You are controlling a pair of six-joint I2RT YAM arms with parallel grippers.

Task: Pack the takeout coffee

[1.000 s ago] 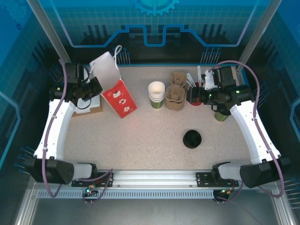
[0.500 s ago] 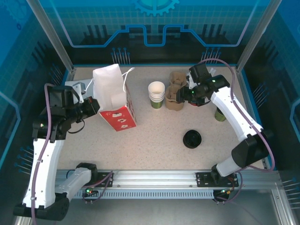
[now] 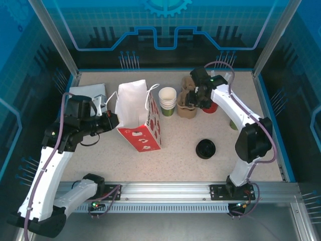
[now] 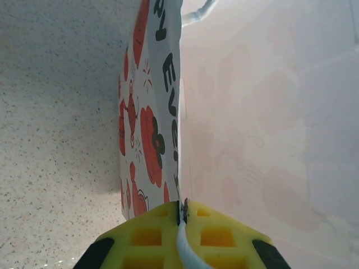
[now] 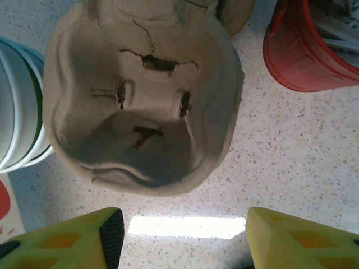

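Right arm (image 3: 228,103) swung leftward, jaws open beside carrier (image 5: 140,95).

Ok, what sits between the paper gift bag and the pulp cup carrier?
In the top view, the stack of lidless paper cups stands between the paper bag and the pulp cup carrier.

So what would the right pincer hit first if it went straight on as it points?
Most likely the brown pulp cup carrier, which sits straight ahead of the open right pincer, between the stacked cups and the red tub; the depth is unclear.
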